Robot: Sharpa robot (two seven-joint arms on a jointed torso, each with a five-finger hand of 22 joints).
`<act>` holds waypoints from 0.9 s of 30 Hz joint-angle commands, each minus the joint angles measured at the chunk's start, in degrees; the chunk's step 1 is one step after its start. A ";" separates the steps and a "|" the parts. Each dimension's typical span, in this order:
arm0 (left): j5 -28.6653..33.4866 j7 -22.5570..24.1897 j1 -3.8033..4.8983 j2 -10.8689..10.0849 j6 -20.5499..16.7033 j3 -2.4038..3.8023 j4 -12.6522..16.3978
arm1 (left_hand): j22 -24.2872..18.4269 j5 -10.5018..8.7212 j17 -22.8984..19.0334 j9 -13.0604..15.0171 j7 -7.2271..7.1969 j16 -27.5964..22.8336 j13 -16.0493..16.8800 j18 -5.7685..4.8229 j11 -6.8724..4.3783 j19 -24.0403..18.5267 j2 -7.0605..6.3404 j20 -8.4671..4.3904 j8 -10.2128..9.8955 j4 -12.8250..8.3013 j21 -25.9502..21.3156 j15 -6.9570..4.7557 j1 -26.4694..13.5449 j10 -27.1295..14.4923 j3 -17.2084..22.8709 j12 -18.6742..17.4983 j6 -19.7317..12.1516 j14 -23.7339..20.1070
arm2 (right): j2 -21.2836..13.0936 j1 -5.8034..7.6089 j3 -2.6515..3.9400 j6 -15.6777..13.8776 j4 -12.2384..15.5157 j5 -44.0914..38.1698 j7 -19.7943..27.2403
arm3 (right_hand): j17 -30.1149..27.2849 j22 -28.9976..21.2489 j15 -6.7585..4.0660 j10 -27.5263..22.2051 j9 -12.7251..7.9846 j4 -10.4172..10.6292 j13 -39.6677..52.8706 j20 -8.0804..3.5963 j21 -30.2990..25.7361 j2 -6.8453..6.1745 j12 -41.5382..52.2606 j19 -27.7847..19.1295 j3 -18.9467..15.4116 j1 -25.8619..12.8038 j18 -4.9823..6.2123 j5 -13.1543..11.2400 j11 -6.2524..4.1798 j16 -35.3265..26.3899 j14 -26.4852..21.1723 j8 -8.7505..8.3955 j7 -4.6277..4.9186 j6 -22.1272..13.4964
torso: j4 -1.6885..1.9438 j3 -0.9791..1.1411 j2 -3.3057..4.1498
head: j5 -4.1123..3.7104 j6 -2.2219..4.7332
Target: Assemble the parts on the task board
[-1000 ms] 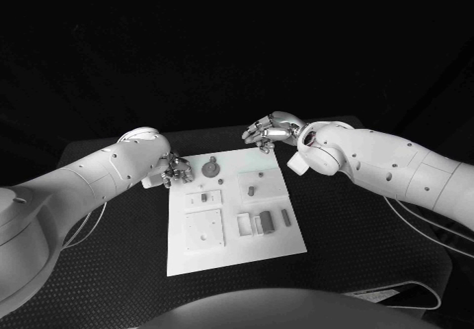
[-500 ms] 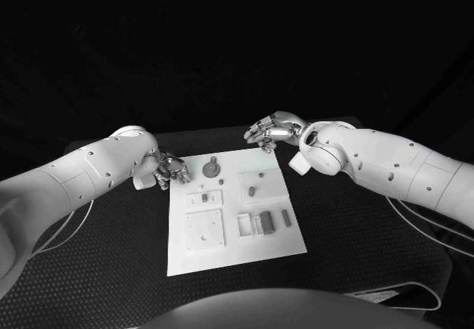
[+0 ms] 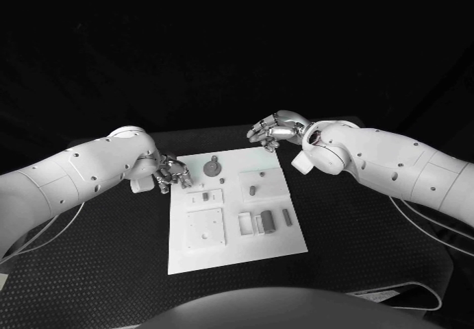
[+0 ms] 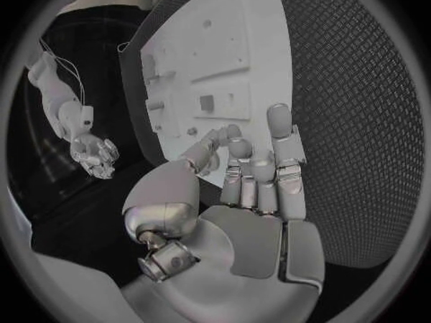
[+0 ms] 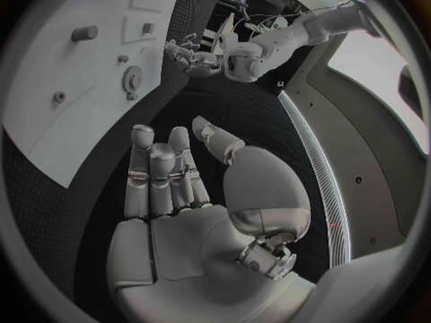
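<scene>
The flat white rectangular task board (image 3: 233, 219) lies mid-table on the black textured mat (image 3: 98, 260), small grey parts (image 3: 266, 221) resting on it. Beside its far left corner hovers the left hand (image 3: 168, 171), fingers loose, empty; beyond the far edge, the right hand (image 3: 275, 130), likewise empty

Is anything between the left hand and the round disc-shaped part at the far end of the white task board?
Nothing visible. The left hand hangs beside the white task board's left edge, holding nothing; only bare board separates it from the round disc-shaped part.
</scene>
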 commanded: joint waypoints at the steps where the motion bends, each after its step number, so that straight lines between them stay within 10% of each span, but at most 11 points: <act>1: -3.37 -0.61 0.03 -0.04 -1.64 -0.02 1.61 | 1.45 0.17 0.07 0.13 0.61 -0.05 -0.05 -0.80 -0.12 -0.29 2.56 -0.07 0.26 -0.16 0.30 -0.46 3.12 0.43 0.35 -0.18 1.14 0.23 | 0.01 -0.03 0.01 0.65 0.11 -0.10 0.37 | -0.07 0.81 -0.39 -0.15 -0.06 0.20 -0.05 -0.05 -0.17 0.03 0.19 0.21 -0.07 -0.66 0.54 0.21 0.08 -0.20 -0.09 -0.21 0.31 0.01 | -0.10 0.01 0.06 | 0.11 -0.11; 27: -11.18 -3.63 -1.12 0.32 -0.83 -1.62 5.14 | 1.39 0.17 0.15 0.31 0.35 -0.14 -0.11 -0.80 -0.37 -0.11 2.12 -0.05 0.28 -0.04 0.73 -0.69 3.13 1.01 0.27 -0.22 1.88 0.68 | -0.14 -0.04 0.01 0.68 0.21 -0.10 0.35 | -0.07 0.81 -0.40 -0.14 -0.05 0.19 -0.06 -0.05 -0.17 0.04 0.21 0.21 -0.05 -0.66 0.54 0.21 0.08 -0.20 -0.08 -0.20 0.30 0.02 | -0.20 0.12 0.07 | 0.64 -0.31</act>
